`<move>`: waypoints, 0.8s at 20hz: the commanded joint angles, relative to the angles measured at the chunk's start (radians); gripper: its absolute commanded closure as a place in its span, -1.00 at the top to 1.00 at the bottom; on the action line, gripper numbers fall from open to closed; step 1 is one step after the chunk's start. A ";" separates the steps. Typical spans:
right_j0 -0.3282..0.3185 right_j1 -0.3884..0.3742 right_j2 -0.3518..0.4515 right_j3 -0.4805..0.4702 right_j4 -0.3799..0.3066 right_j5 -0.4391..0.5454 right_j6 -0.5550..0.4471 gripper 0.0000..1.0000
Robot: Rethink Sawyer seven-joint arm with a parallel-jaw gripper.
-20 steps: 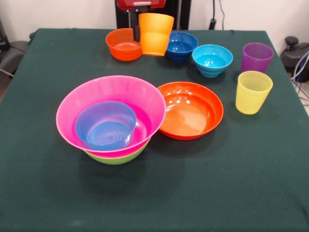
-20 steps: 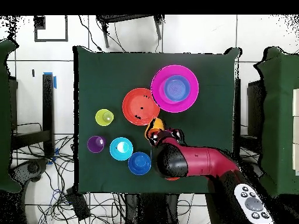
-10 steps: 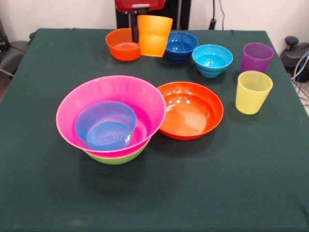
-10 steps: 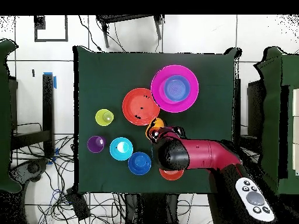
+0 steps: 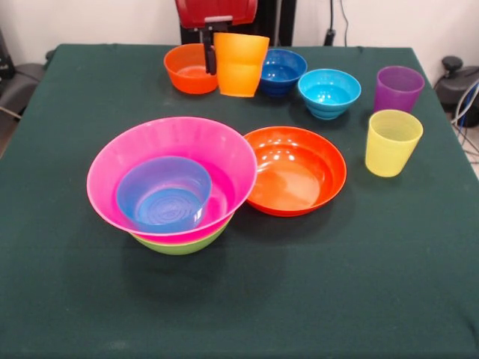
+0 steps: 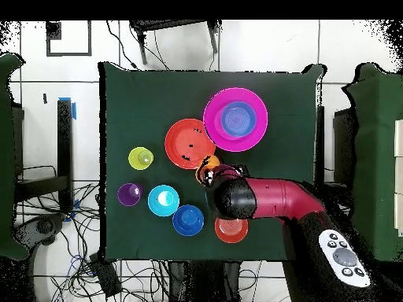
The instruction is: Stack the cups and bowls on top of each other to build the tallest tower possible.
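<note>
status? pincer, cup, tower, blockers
Pincer shut on orange cup, held above table. Tower: pink bowl in green, blue bowl inside. Shallow orange bowl beside tower; path looks open.

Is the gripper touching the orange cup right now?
Touching. The front view shows a dark finger of the gripper pressed against the rim of the orange cup, which hangs clear of the table.

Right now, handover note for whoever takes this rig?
Tool: shut on the orange plastic tumbler, held above the table.
Tower: lime green bowl, big pink bowl nested in it, small blue bowl inside.
Loose: shallow orange bowl, small orange bowl, dark blue bowl, cyan bowl, purple tumbler, yellow tumbler.
Left: stack all of these.
</note>
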 commanded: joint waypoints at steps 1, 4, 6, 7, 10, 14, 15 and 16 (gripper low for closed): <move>0.033 0.023 0.067 -0.055 0.035 0.121 0.028 -1.00; 0.027 0.017 0.076 -0.053 0.055 0.138 0.032 -1.00; 0.009 0.020 0.093 -0.039 0.060 0.115 0.029 -1.00; 0.004 0.021 0.097 -0.035 0.062 0.108 0.029 -1.00; -0.008 0.019 0.106 -0.033 0.072 0.122 0.022 -1.00; -0.021 0.026 0.120 -0.031 0.086 0.128 0.016 -1.00; -0.027 0.024 0.124 -0.026 0.087 0.123 0.013 -1.00; -0.029 0.023 0.126 -0.027 0.083 0.119 0.008 -1.00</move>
